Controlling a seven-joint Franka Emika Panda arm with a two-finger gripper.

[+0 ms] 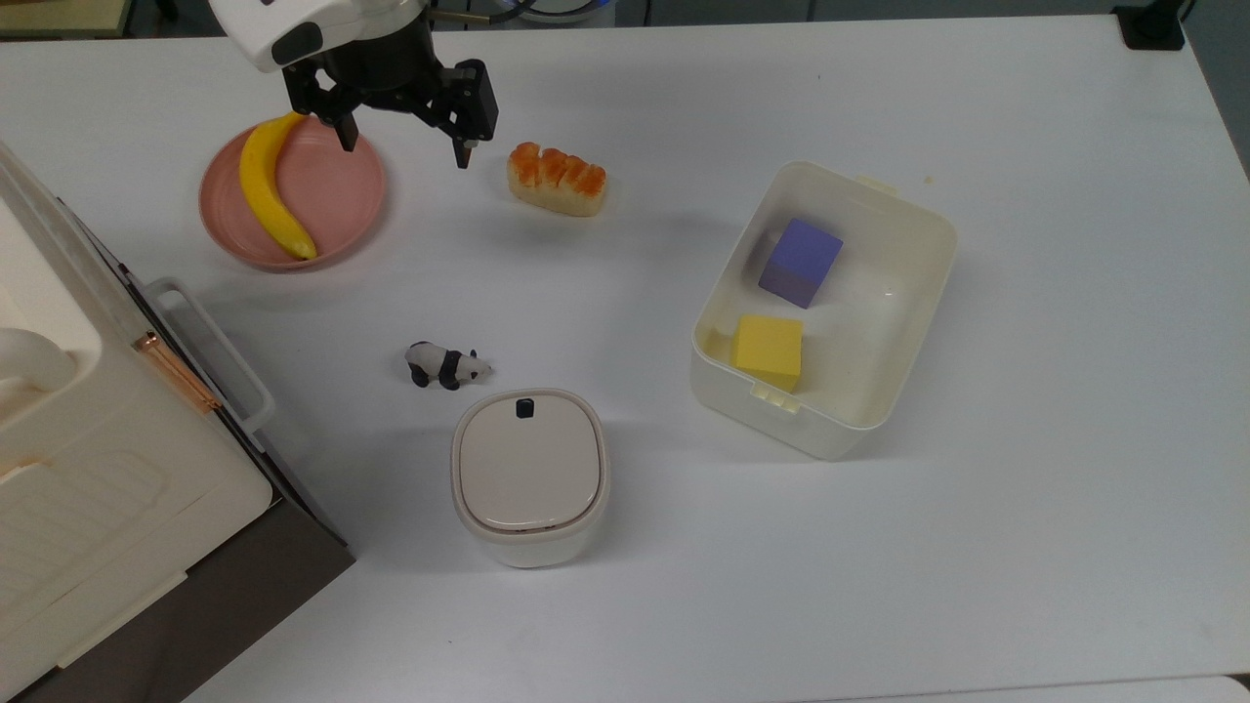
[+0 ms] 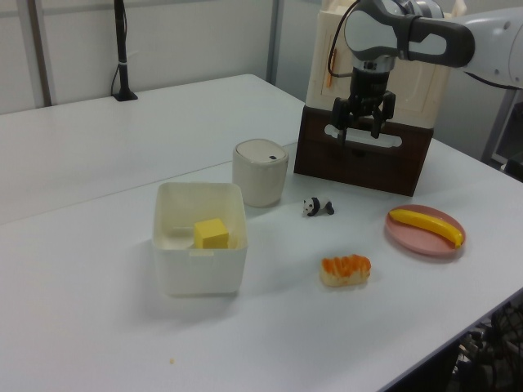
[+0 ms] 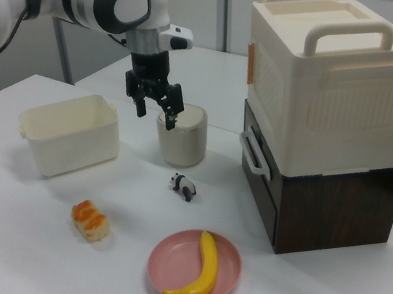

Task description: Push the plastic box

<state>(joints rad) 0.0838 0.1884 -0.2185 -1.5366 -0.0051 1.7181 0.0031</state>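
The cream-white rectangular plastic box [image 1: 825, 308] sits on the white table [image 1: 1025, 488], well apart from the black two-finger gripper [image 1: 405, 146] toward the top view's right, untouched. The gripper hangs with fingers spread, empty. On the table well below it lies the pink round plate [image 1: 337, 195] holding a yellow banana [image 1: 269, 190].

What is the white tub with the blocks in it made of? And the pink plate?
The plastic box looks like thin, glossy cream plastic: its walls shine and have molded clip tabs. The pink plate looks smooth and matte, probably plastic, though it might be ceramic.
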